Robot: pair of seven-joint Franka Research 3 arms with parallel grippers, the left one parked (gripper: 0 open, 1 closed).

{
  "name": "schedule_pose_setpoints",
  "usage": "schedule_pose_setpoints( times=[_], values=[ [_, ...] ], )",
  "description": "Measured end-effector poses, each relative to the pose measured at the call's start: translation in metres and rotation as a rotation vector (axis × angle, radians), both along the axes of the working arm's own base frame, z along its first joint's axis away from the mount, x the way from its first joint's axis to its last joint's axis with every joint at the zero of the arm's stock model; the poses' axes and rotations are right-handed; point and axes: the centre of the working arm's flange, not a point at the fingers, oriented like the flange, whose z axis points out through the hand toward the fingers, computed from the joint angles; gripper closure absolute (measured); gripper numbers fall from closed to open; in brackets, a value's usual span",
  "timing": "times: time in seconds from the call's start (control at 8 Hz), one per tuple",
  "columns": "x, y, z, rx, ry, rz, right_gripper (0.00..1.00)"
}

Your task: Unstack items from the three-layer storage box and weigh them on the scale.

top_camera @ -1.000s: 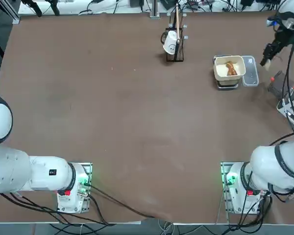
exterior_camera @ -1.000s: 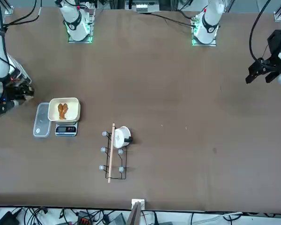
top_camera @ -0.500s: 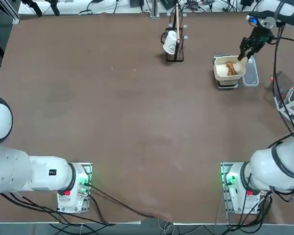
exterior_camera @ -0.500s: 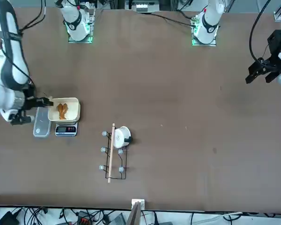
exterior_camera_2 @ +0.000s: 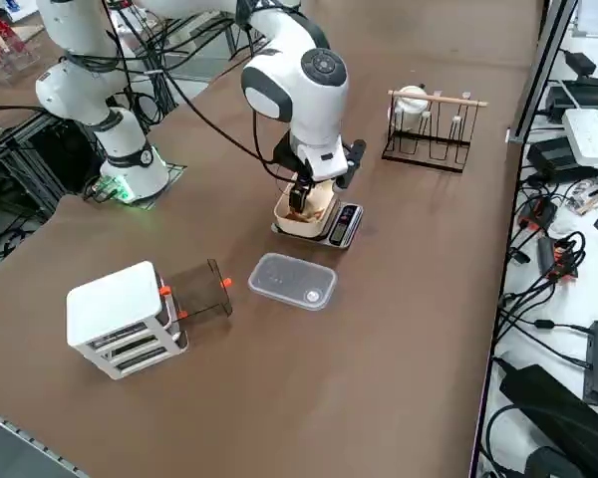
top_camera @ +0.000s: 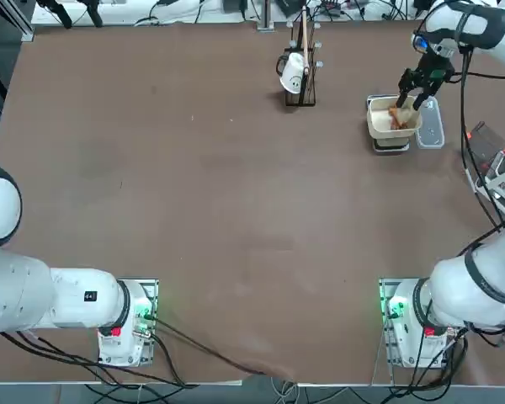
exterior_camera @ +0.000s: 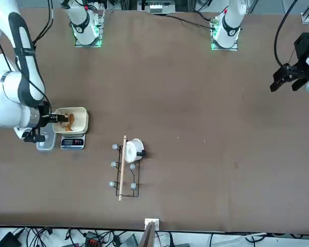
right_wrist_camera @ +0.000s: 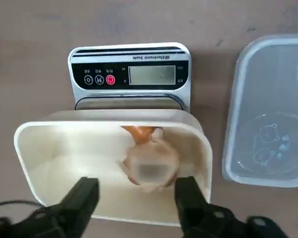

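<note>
In the right side view, the three-layer storage box point(exterior_camera_2: 122, 319) stands at the lower left of the frame on the brown worktop point(exterior_camera_2: 399, 329), a white-grey tiered unit with small red details and a dark translucent panel hanging open at its side. Well apart from it, toward the middle of the frame, a pale translucent rectangular panel point(exterior_camera_2: 293, 281) lies flat just beside the scale point(exterior_camera_2: 337, 225), whose readout end faces the lower right. On the scale sits a cream tub point(exterior_camera_2: 301, 216), and the right pincer point(exterior_camera_2: 300, 192) hangs directly over it on the white arm. The wrist view shows the pincer spread wide, its two dark fingers point(right_wrist_camera: 82, 201) standing over the near wall of the tub with nothing between them. Inside the tub lie the items point(right_wrist_camera: 149, 161), a tan bun-shaped piece with an orange-brown piece behind it, loose on the tub floor between the fingers' lines but not gripped. In the top view the same group sits at the upper right of the frame. Farther right in the side view, a black wire rack point(exterior_camera_2: 431, 127) holds a white cup point(exterior_camera_2: 412, 101) under a wooden rod.
</note>
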Motion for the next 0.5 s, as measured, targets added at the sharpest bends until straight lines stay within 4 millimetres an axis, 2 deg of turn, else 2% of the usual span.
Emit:
schedule_pose_setpoints(
  times=[0.25, 0.5],
  values=[
    [0.001, -0.007, 0.016, -0.011, -0.002, 0.001, 0.01],
    [-0.006, -0.031, 0.033, -0.103, 0.013, 0.094, 0.06]
  ],
)
